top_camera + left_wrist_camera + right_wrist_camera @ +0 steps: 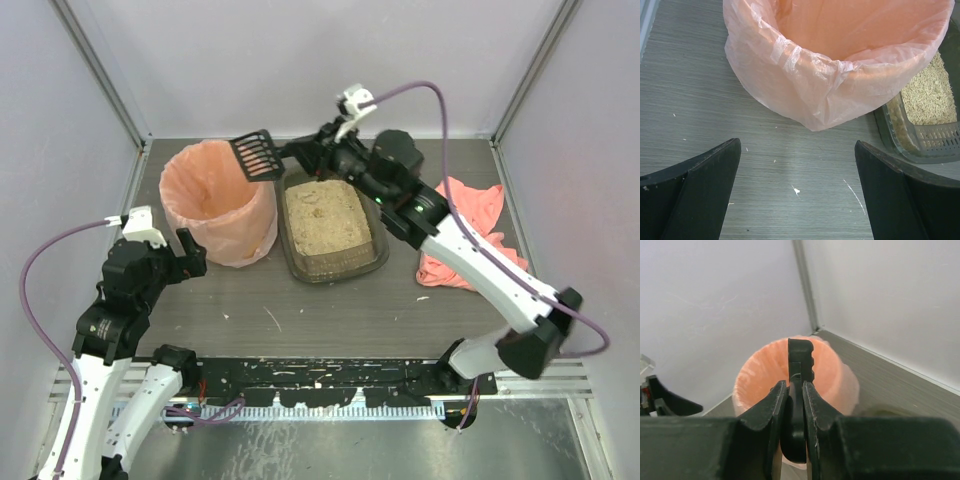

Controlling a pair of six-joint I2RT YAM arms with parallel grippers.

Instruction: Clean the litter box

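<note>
Obs. 1: Your right gripper (305,150) is clamped on the handle of the black slotted plastic scoop (256,154). In the right wrist view both fingers (771,405) press flat against the handle, with the scoop (801,360) seen edge-on between them.

Obs. 2: The scoop head is held in the air over the far right rim of the round bin lined with a peach-pink plastic bag (232,238). From the right wrist camera it lines up with the bin's (832,375) open mouth. In the top view the scoop looks empty.

Obs. 3: The shallow dark olive-brown rectangular plastic litter box (335,270) sits mid-table, just right of the bin and almost touching it. The beige granular litter (325,220) inside is uneven toward the far end.

Obs. 4: Your left gripper (187,250) stands wide open and holds nothing. It is held well above the grey wood-grain table (350,310), near the bin's near left side. The left wrist view shows its two dark fingers (705,185) well apart, with the bagged bin (815,95) ahead and a corner of the litter box (920,147) at right.

Obs. 5: A crumpled salmon-pink cloth (470,225) lies right of the litter box, partly under your right arm. Small white specks (796,190) dot the table.
</note>
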